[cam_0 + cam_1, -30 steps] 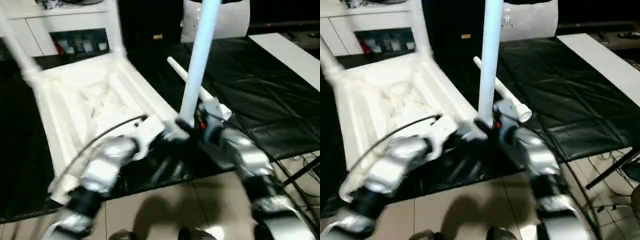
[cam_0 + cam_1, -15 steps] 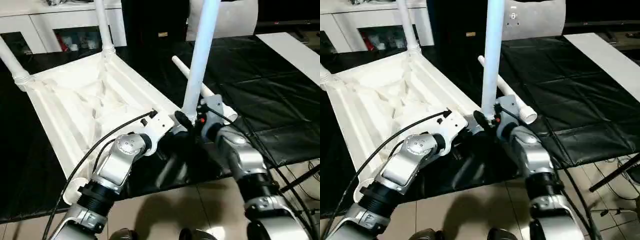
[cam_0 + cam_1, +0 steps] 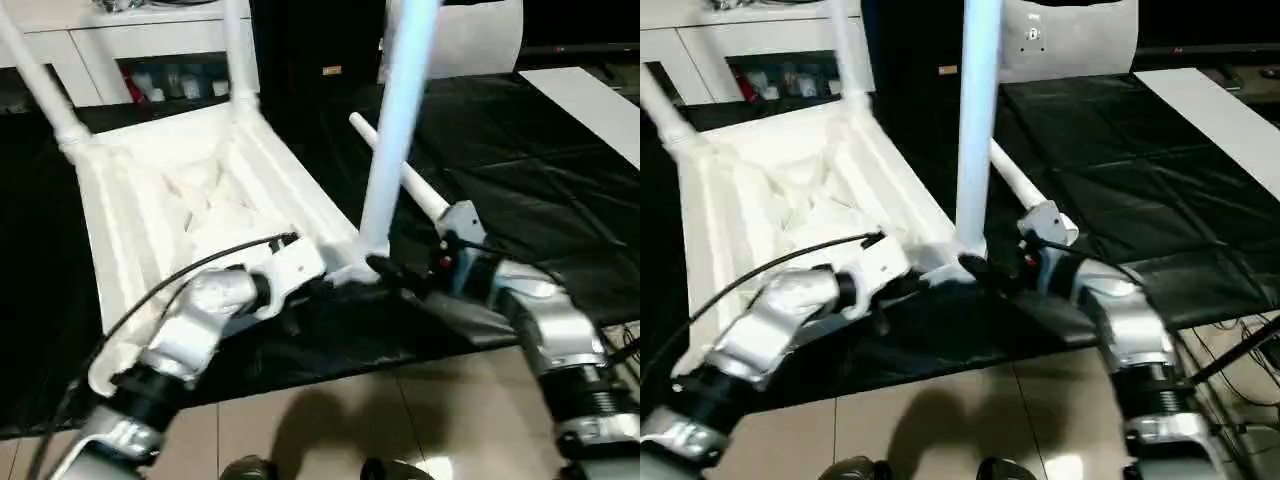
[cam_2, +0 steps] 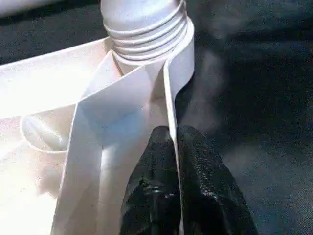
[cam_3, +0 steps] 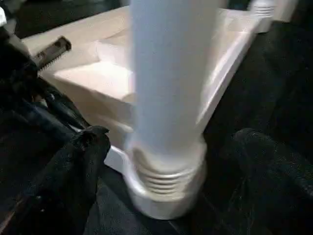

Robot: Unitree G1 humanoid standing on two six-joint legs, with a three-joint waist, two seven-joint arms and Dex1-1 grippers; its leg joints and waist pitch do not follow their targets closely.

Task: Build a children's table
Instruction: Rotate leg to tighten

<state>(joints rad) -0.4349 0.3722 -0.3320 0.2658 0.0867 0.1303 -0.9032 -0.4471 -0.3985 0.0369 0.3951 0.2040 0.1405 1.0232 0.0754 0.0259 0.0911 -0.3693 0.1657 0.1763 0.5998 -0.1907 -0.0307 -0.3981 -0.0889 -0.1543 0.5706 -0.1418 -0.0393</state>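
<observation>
1. My right hand (image 5: 161,161) has let go of the leg (image 3: 395,130). A moment ago its fingers sat close on the leg's base. Now they stand wide apart, one on each side, not touching it.
2. My left hand (image 4: 173,161) is closed on the thin rim of the table (image 3: 190,200), right by the corner socket (image 5: 164,188). It held there before too.
3. The table lies upside down on the black worktop (image 3: 520,170), ribs up. This leg stands straight up in the near corner socket. I can see its screw rings just above the socket.
4. I think the leg stands by itself now, so this leg may be done. Two more legs (image 3: 238,45) stand at the far corners.
5. A fourth leg (image 3: 400,175) lies loose on the worktop behind the standing one. I think that one goes in next.
6. Hard to tell: the rings may mean the leg is not screwed all the way in. The tops of the legs are cut off. My left arm covers part of the last near corner.
</observation>
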